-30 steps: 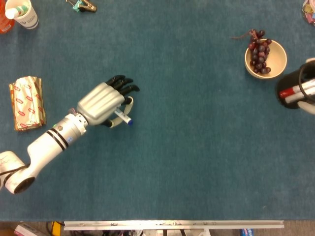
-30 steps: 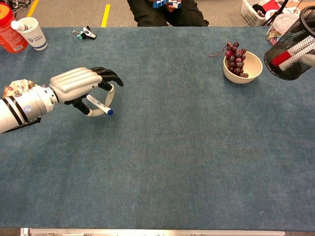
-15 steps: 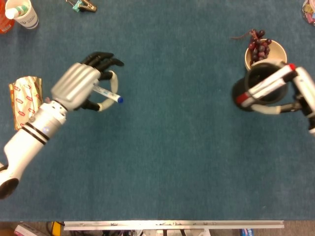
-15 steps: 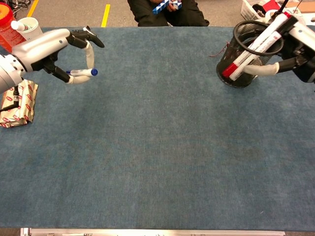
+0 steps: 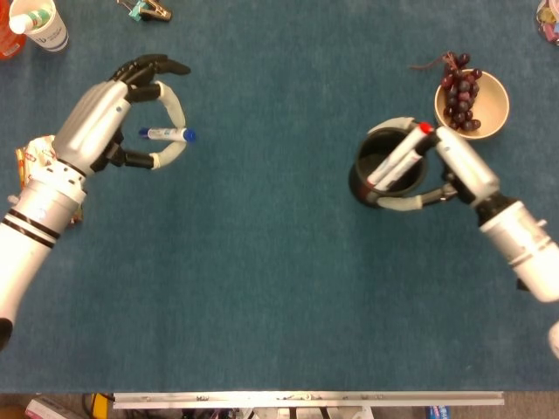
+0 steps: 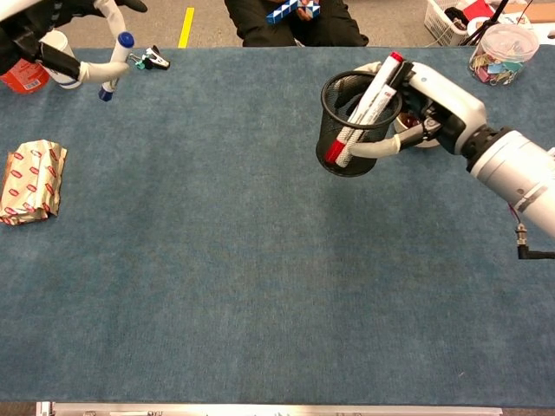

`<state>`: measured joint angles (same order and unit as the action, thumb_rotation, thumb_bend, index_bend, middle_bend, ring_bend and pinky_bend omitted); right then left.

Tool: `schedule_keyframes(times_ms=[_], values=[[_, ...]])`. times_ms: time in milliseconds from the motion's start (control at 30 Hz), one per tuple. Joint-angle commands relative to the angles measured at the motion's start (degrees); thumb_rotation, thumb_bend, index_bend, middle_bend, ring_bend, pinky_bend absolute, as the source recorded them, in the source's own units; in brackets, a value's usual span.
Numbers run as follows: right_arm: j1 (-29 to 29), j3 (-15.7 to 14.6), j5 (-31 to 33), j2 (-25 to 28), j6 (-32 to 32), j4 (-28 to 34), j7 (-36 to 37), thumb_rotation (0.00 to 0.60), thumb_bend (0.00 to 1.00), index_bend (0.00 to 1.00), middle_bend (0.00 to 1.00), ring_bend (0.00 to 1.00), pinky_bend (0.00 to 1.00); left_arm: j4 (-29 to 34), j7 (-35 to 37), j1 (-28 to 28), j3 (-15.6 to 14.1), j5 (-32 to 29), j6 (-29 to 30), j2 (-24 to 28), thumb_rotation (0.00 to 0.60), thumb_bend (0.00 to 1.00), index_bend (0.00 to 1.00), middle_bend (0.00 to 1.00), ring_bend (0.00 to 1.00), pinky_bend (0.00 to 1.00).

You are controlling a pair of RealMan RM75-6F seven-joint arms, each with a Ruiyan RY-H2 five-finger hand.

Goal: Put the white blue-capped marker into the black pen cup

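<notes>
Left hand (image 5: 109,122) pinches the marker (image 5: 169,134) aloft, right hand (image 5: 454,170) grips the pen cup (image 5: 384,168), bare blue table (image 5: 262,262) between.

Head view: straight down from overhead. Chest view: lower, oblique, facing forward. Both share table (image 5: 279,288).

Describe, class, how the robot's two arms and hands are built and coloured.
The left hand has a silver ridged back, black fingers and a cream thumb. Its white, cylindrical forearm carries black rings at the wrist. The right hand shows a white shell with a cream thumb, on a similar white segmented forearm.
</notes>
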<state>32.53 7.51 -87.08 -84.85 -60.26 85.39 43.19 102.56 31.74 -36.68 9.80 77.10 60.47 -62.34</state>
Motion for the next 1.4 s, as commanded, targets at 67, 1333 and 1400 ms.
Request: schedule_keyframes(times_ms=[67, 1333, 1400], values=[[1.98, 1.02, 2.35, -3.4, 2.31, -1.61, -3.24, 0.6, 0.35, 0.44, 0.43, 0.36, 0.36, 2.72, 5.47, 0.58, 1.99, -1.4, -1.39, 2.36, 0.6, 0.28, 0.6, 0.21, 0.1, 0.11], [9.19, 7.01, 12.38, -22.02, 6.9, -10.22, -15.07, 0.6, 0.35, 0.44, 0.43, 0.36, 0.37, 6.71, 18.59, -3.06, 7.18, -6.15, -10.41, -7.87, 0.6, 0.28, 0.6, 0.21, 0.09, 0.11], [9.42, 7.22, 12.7, -22.65, 7.01, -10.41, -15.69, 0.6, 0.35, 0.44, 0.43, 0.36, 0.37, 6.43, 18.3, -3.46, 7.39, -6.4, -10.64, -8.9, 0.6, 0.28, 0.6, 0.21, 0.09, 0.11]])
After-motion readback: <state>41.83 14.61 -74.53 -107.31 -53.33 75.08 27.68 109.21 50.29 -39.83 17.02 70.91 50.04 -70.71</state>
